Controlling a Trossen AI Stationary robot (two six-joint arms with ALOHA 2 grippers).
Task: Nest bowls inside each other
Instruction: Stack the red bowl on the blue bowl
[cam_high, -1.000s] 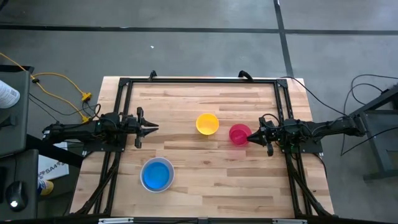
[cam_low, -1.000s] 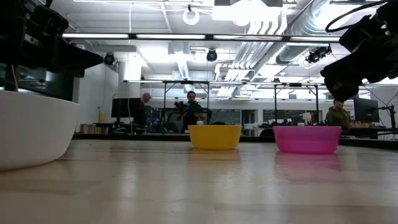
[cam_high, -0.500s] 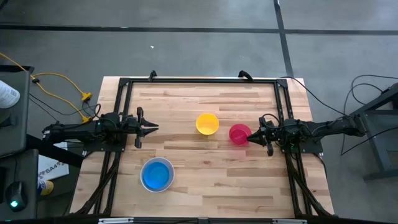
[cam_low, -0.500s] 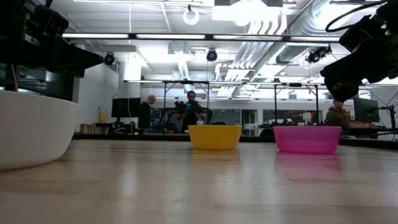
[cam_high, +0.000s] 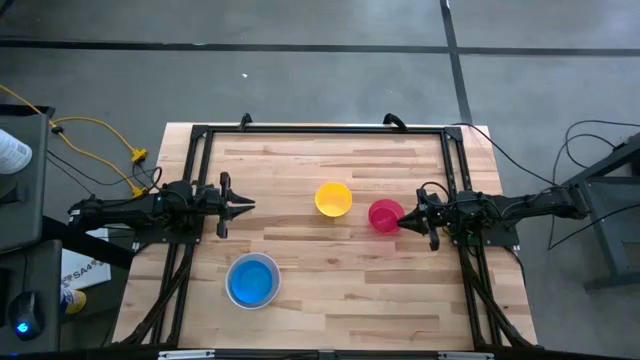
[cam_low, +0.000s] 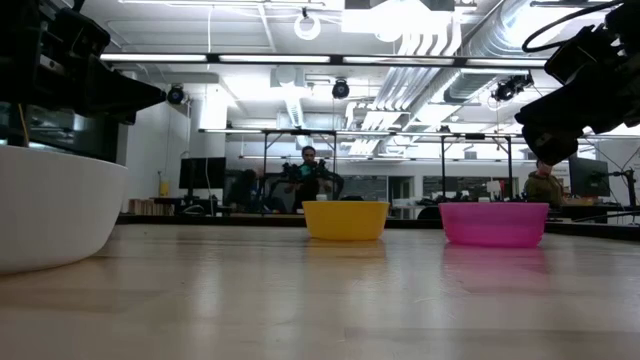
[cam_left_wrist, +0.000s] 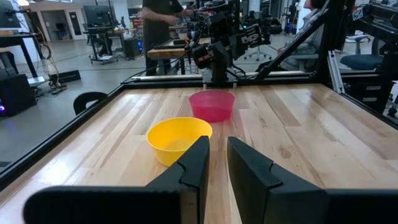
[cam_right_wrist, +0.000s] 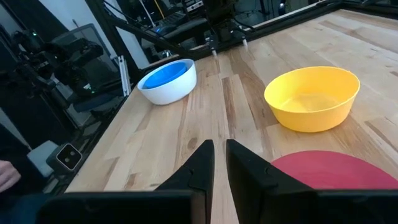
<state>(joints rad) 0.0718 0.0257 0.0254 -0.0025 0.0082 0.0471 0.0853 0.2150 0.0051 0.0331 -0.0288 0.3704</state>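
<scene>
A yellow bowl (cam_high: 333, 198) and a pink-red bowl (cam_high: 385, 215) stand upright side by side on the wooden table, a little apart. Nearer the front left, a blue bowl (cam_high: 251, 281) sits inside the white bowl (cam_right_wrist: 163, 91). My left gripper (cam_high: 250, 206) hovers level at the table's left, pointing at the yellow bowl (cam_left_wrist: 179, 138), its fingers a narrow slit apart with nothing between them. My right gripper (cam_high: 402, 221) hangs just right of and above the pink-red bowl (cam_low: 493, 223), also a narrow slit apart and touching nothing.
A black metal frame (cam_high: 320, 130) runs along the table's far edge and both sides. Yellow cables (cam_high: 100, 130) lie on the floor off the left side. Bare wood (cam_high: 360, 290) spreads at the front right. People stand in the room beyond the table (cam_low: 308, 170).
</scene>
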